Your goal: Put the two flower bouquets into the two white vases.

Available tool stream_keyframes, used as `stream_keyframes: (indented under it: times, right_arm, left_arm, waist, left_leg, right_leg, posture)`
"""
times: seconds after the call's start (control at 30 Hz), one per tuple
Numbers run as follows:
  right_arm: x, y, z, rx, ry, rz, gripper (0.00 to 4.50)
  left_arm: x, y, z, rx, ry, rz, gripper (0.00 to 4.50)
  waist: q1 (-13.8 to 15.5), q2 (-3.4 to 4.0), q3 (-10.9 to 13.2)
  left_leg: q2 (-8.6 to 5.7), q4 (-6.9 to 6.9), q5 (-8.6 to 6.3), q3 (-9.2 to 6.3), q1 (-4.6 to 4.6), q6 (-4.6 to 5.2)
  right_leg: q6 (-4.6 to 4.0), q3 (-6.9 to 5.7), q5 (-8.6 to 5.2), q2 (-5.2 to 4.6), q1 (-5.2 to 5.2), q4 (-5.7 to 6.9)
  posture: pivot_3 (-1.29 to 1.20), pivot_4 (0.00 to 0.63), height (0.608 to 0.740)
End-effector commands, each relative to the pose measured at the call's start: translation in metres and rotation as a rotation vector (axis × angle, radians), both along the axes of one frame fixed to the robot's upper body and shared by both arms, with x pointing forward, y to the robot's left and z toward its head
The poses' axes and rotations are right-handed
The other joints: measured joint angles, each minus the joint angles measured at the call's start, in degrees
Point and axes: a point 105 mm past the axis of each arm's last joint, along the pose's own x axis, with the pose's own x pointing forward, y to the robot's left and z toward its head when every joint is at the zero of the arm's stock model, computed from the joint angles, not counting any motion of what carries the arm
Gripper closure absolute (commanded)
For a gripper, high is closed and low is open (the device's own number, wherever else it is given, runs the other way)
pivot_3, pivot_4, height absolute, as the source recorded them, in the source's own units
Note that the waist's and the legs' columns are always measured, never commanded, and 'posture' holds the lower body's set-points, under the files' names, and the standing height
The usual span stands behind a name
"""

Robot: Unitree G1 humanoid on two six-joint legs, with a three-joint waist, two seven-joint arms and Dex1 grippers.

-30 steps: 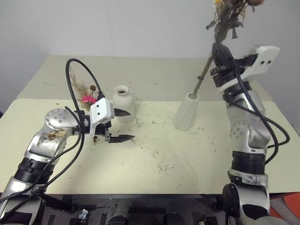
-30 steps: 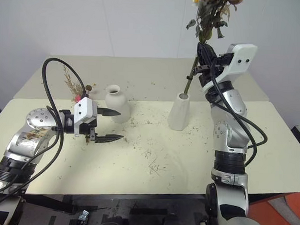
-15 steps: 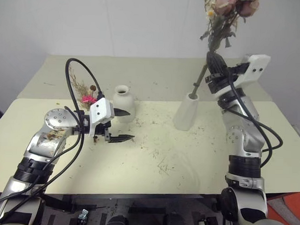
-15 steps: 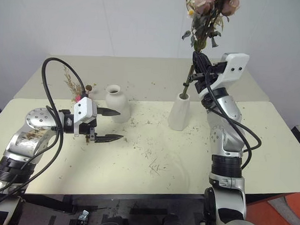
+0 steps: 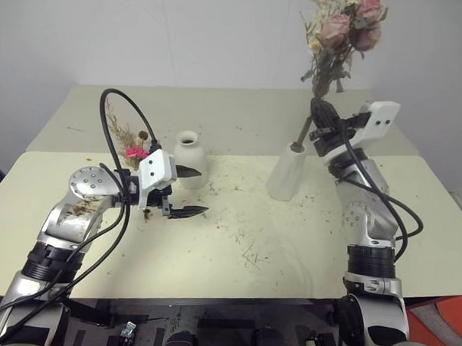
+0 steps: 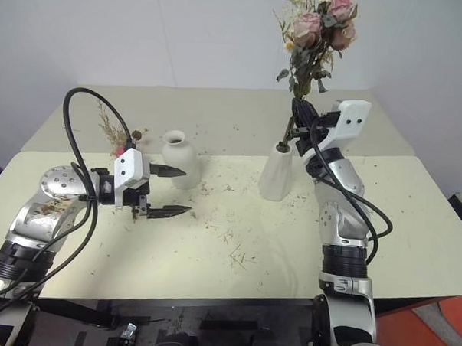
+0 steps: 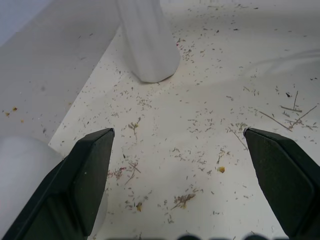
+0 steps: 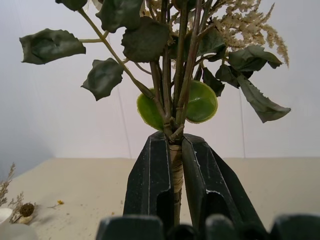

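Note:
My right gripper (image 5: 322,114) is shut on the stems of the pale pink rose bouquet (image 5: 342,31) and holds it upright, blooms high. The stem ends reach down into the mouth of the taller slanted white vase (image 5: 286,175). In the right wrist view the fingers (image 8: 150,175) pinch the bound stems (image 8: 175,165) under grey-green leaves. The squat white vase (image 5: 189,157) stands mid-left with nothing in it. The magenta daisy bouquet (image 5: 131,144) lies on the table behind my left gripper (image 5: 200,191), which hangs open in front of the squat vase, with nothing in it.
Dried plant crumbs and bits of stem (image 5: 250,254) lie scattered over the cream table (image 5: 234,280). A second table (image 5: 241,108) adjoins at the back, against a white wall. A black cable (image 5: 115,107) loops above my left arm.
My right gripper has sunk with the rose bouquet, bringing the blooms down and pushing the stems further into the taller vase. The left arm has stayed where it was.

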Motion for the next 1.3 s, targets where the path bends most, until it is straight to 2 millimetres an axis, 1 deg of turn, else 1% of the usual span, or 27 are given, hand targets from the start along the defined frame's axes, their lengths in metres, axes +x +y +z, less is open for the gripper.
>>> stream_keyframes:
  times: [0.03,0.33,0.4,0.43,0.57,0.73,0.77,1.03,1.13,1.23,1.3]
  right_arm:
    - [-0.006,0.001,0.006,-0.015,-0.072,-0.011,4.36]
    - [-0.009,0.003,-0.002,-0.004,-0.105,0.007,4.36]
    - [-0.011,0.006,-0.003,-0.008,-0.11,0.028,3.62]
    - [-0.013,0.008,-0.004,-0.01,-0.112,0.043,3.34]
    - [-0.017,0.014,-0.008,-0.021,-0.11,0.083,1.99]
    - [-0.023,0.015,-0.015,-0.012,-0.102,0.098,0.24]
    - [-0.025,0.015,-0.017,-0.014,-0.1,0.1,0.02]
    - [-0.04,0.016,-0.033,-0.031,-0.069,0.115,0.02]
    - [-0.047,0.011,-0.039,-0.047,-0.051,0.108,0.02]
    - [-0.054,0.008,-0.043,-0.1,-0.027,0.114,0.02]
    - [-0.062,0.009,-0.045,-0.201,0.007,0.148,0.02]
  left_arm:
    - [-0.002,-0.002,0.018,-0.026,-0.06,-0.013,0.0]
    - [0.0,-0.004,0.017,-0.027,-0.058,-0.019,0.0]
    - [0.0,-0.004,0.018,-0.027,-0.059,-0.02,0.0]
    - [0.0,-0.003,0.018,-0.027,-0.059,-0.021,0.0]
    - [0.0,-0.003,0.018,-0.026,-0.06,-0.02,0.0]
    - [0.001,-0.003,0.018,-0.015,-0.063,-0.019,0.0]
    - [0.001,-0.003,0.018,-0.016,-0.063,-0.019,0.0]
    - [0.001,-0.001,0.015,-0.007,-0.058,-0.011,0.0]
    - [0.0,0.002,0.017,-0.025,-0.061,0.002,0.0]
    - [-0.004,0.005,0.022,-0.081,-0.056,0.018,0.0]
    - [-0.007,0.012,0.029,-0.153,-0.052,0.07,0.0]
  waist:
    - [0.0,0.0,0.0]
    - [0.0,0.0,0.0]
    - [0.0,0.0,0.0]
    - [0.0,0.0,0.0]
    - [0.0,0.0,0.0]
    - [0.0,0.0,0.0]
    - [0.0,0.0,0.0]
    - [0.0,0.0,0.0]
    - [0.0,0.0,0.0]
    - [0.0,0.0,0.0]
    - [0.0,0.0,0.0]
  left_leg:
    - [0.0,0.0,0.0,0.0,0.0,0.0]
    - [0.0,0.0,0.0,0.0,0.0,0.0]
    - [0.0,0.0,0.0,0.0,0.0,0.0]
    - [0.0,0.0,0.0,0.0,0.0,0.0]
    - [-0.01,0.0,0.0,0.0,0.0,0.0]
    - [0.0,0.0,0.0,0.0,0.01,0.0]
    - [-0.01,0.0,0.0,0.0,0.01,0.0]
    - [-0.01,0.0,0.0,0.0,0.01,0.0]
    - [0.0,0.0,0.0,0.0,0.04,0.0]
    - [0.0,0.0,0.0,-0.01,0.04,0.0]
    - [0.0,0.0,0.0,0.0,0.02,0.0]
  right_leg:
    - [0.0,0.0,0.0,0.0,0.0,0.0]
    - [0.0,0.01,0.0,0.0,0.0,-0.01]
    - [0.0,0.01,0.0,0.0,0.0,0.0]
    - [0.0,0.0,0.0,0.0,0.0,0.0]
    - [0.0,0.01,0.0,0.0,0.0,0.0]
    - [0.0,0.01,0.0,0.0,0.0,0.0]
    - [0.0,0.01,0.0,0.0,0.0,0.0]
    - [0.0,0.0,0.0,0.0,0.01,0.0]
    - [0.0,0.01,0.0,0.01,0.02,0.01]
    - [0.0,0.01,0.0,0.01,0.03,-0.01]
    - [0.0,0.01,0.0,0.0,0.03,-0.02]
  posture:
    - [0.0,0.15,0.74]
    - [0.0,0.15,0.74]
    - [0.0,0.15,0.74]
    - [0.0,0.15,0.74]
    - [0.0,0.15,0.74]
    - [0.0,0.15,0.74]
    - [0.0,0.15,0.74]
    - [0.0,0.15,0.74]
    - [0.0,0.15,0.74]
    - [0.0,0.15,0.74]
    - [0.0,0.15,0.74]
